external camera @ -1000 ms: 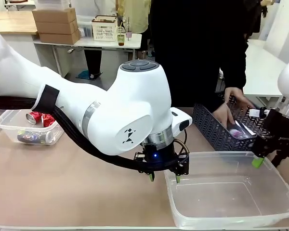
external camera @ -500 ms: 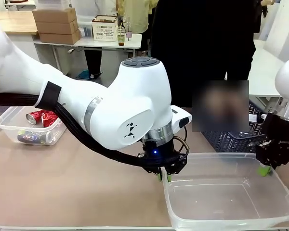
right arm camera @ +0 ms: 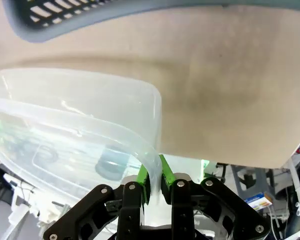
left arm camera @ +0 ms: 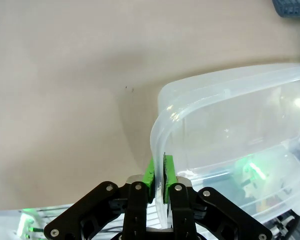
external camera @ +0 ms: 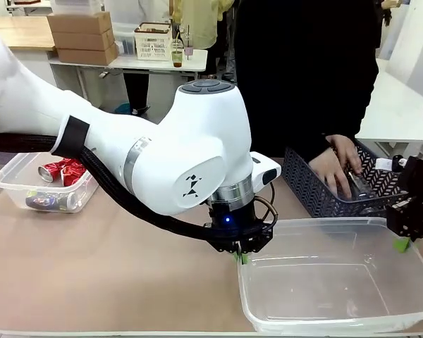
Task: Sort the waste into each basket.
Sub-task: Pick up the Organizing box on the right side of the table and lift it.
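Clear plastic tub (external camera: pixel 317 223), end rims pinched by left tool (external camera: pixel 241 258) and right tool (external camera: pixel 402 244), open counter (external camera: pixel 92 271) alongside.

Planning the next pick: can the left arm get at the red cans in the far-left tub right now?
Probably not yet: the left claw is shut on the rim of the near tub and must let go first. Nothing else seems to block the red cans.

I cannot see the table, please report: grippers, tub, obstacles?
Left gripper shut on empty tub rim, left end. Right gripper shut on right end. Person's hands in dark basket behind it.
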You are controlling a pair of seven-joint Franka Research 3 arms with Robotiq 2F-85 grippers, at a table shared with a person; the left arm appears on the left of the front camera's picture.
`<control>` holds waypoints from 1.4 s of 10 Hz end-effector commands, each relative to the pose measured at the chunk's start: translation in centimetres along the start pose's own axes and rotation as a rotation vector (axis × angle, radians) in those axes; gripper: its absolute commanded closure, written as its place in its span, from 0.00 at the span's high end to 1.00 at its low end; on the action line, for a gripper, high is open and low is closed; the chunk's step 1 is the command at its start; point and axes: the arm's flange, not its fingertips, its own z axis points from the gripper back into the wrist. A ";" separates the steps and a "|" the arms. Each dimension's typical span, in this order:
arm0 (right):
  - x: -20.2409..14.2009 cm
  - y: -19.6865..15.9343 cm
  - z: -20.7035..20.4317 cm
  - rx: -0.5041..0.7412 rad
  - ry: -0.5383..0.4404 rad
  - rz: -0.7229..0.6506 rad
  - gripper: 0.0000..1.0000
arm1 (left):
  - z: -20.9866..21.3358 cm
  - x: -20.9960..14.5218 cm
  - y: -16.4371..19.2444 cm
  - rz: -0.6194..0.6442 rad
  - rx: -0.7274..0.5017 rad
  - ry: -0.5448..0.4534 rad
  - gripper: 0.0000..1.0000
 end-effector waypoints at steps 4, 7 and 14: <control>-7.9 3.7 -1.4 0.002 -0.016 -0.004 0.00 | 8.5 -3.6 3.2 0.092 0.094 -0.048 0.00; -3.4 10.3 5.0 0.157 -0.124 0.075 0.00 | 11.7 -3.4 8.8 0.346 0.111 -0.029 0.00; 9.2 17.8 7.3 0.186 -0.103 0.070 0.00 | 11.5 5.1 21.7 0.326 0.066 -0.051 0.00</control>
